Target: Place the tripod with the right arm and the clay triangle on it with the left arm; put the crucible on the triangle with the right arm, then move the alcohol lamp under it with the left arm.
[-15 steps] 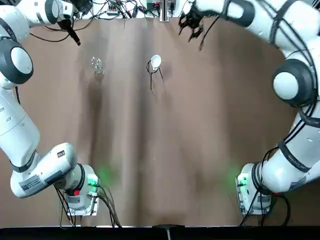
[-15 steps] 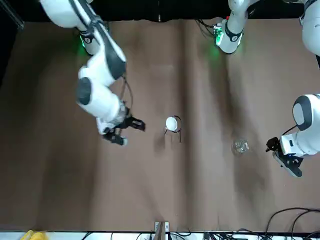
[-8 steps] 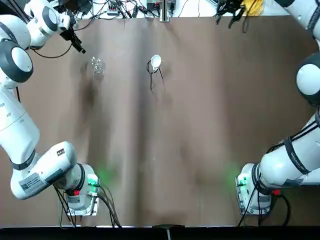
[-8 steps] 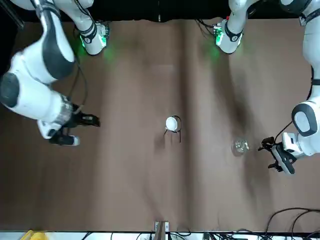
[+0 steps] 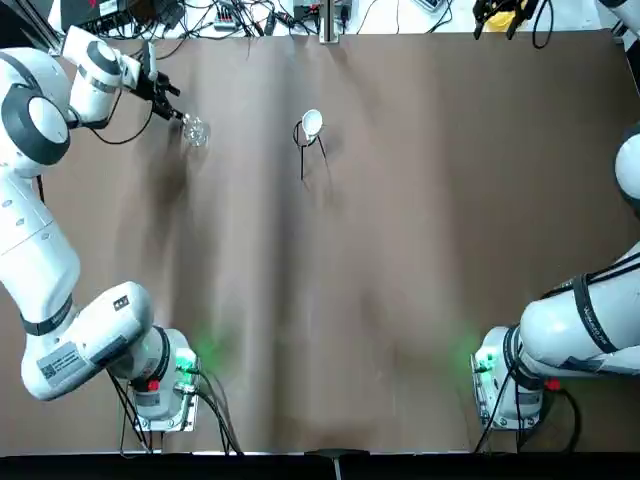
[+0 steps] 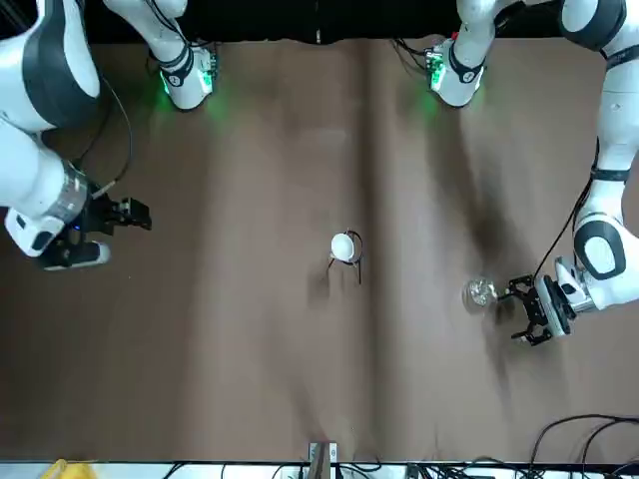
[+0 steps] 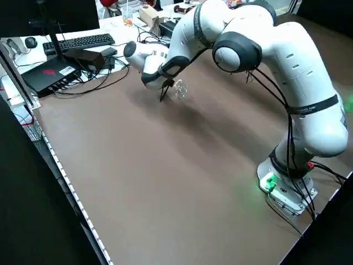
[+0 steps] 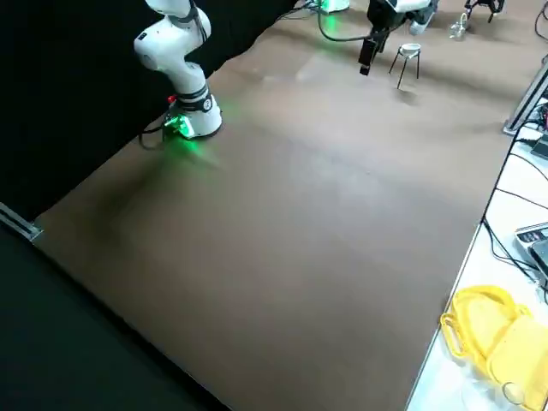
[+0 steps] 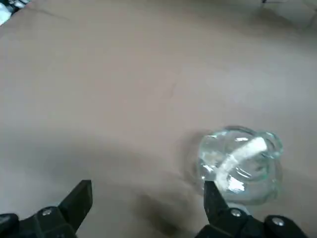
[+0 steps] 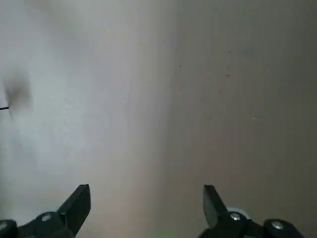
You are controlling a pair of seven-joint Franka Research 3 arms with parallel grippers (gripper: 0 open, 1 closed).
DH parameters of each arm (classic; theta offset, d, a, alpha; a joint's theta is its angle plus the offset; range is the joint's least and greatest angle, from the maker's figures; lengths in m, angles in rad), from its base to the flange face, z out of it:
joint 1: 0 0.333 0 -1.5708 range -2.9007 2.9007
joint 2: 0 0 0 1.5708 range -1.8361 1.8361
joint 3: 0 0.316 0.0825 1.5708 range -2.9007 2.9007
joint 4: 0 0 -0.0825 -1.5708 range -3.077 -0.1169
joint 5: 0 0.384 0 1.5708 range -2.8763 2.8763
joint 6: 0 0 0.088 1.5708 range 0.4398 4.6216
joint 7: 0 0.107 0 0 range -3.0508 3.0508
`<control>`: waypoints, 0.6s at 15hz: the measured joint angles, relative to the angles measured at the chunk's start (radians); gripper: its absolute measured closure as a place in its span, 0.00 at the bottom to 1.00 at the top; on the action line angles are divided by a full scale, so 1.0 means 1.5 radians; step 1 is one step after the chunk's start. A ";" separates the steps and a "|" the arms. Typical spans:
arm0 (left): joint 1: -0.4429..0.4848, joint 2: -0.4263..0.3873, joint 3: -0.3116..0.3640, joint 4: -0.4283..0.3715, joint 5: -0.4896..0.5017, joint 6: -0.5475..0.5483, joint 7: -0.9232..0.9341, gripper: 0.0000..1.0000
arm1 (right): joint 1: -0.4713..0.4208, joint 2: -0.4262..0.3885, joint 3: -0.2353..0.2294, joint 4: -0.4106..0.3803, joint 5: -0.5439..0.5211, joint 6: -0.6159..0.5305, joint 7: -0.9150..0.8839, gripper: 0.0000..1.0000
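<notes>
Keyboard (image 7: 81,41), yellow object (image 8: 497,334), cables (image 5: 230,15) beyond brown table (image 5: 380,250).

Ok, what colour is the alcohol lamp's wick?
White, inside the clear alcohol lamp; the left wrist view shows it best.

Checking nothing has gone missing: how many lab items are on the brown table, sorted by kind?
Wire stands: 1, the tripod
White cups: 1, the crucible on top of it
Glass vessels: 1, the alcohol lamp
Total: 3

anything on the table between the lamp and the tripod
Nothing: in the top view the brown table is bare between the lamp and the tripod. The front view shows the same.
</notes>
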 joint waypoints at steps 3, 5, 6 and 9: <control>0.020 0.014 0.000 0.000 -0.006 -0.057 0.063 0.00 | -0.005 -0.040 0.000 0.000 -0.004 -0.019 -0.001 0.00; 0.033 0.020 0.001 0.000 -0.006 -0.097 0.113 0.00 | -0.009 -0.059 -0.003 -0.001 -0.013 -0.029 -0.001 0.00; 0.038 0.024 0.001 0.000 -0.006 -0.114 0.139 0.00 | -0.013 -0.064 -0.005 -0.001 -0.023 -0.032 -0.001 0.00; 0.044 0.038 0.003 -0.001 -0.009 -0.145 0.201 0.00 | -0.036 -0.067 -0.008 -0.002 -0.024 -0.032 -0.001 0.00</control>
